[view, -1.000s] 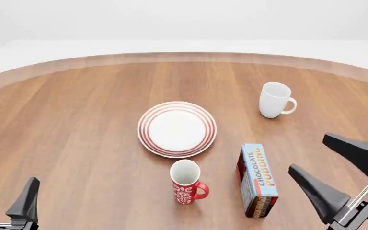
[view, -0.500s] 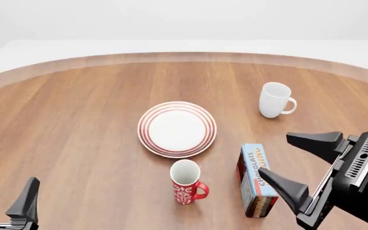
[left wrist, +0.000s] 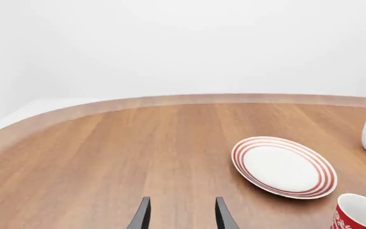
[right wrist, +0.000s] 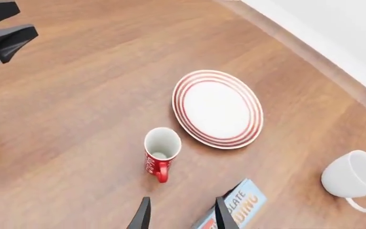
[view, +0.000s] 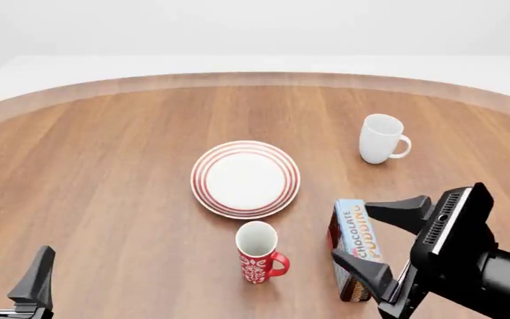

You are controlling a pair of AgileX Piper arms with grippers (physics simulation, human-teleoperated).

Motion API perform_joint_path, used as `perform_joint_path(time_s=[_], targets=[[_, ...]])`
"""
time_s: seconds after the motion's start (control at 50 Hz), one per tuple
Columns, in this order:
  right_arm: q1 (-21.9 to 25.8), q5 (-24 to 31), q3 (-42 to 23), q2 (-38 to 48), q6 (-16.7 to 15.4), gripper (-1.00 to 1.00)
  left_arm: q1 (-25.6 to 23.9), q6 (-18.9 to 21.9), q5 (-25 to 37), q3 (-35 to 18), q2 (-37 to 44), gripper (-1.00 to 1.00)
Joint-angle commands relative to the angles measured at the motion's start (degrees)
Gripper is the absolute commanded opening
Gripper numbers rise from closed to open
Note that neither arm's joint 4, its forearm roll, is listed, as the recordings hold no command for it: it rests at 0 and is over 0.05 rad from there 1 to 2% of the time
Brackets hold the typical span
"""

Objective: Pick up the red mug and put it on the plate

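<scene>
red mug [view: 257,252] upright at lower centre, just below the plate [view: 245,179], box [view: 357,248] reading "CHOCOLATE PUDDING" to its right, right gripper [view: 381,240] spread wide over that box, left gripper [view: 8,276] parted, lower left corner

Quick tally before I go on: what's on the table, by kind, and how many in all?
Mugs: 2, the red mug and the white mug
Plates: 1, the plate
Boxes: 1, the chocolate pudding box
Total: 4
</scene>
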Motion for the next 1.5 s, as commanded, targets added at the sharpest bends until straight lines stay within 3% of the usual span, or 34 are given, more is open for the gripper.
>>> perform_joint_path(time_s=[0.02, 0.38, 0.8, 1.5], targets=[[1.16, -2.57, 1.03, 3.91, 1.30, 1.00, 0.00, 0.00, 0.00, 0.00, 0.00, 1.00], [3.86, -8.69, 1.98, 10.30, 2.81, 1.00, 0.00, 0.00, 0.00, 0.00, 0.00, 1.00], [3.86, -11.46, 5.47, 12.86, 4.31, 1.00, 0.00, 0.00, 0.00, 0.00, 0.00, 1.00], [5.01, -18.79, 4.06, 23.99, 5.58, 1.00, 0.00, 0.00, 0.00, 0.00, 0.00, 1.00]])
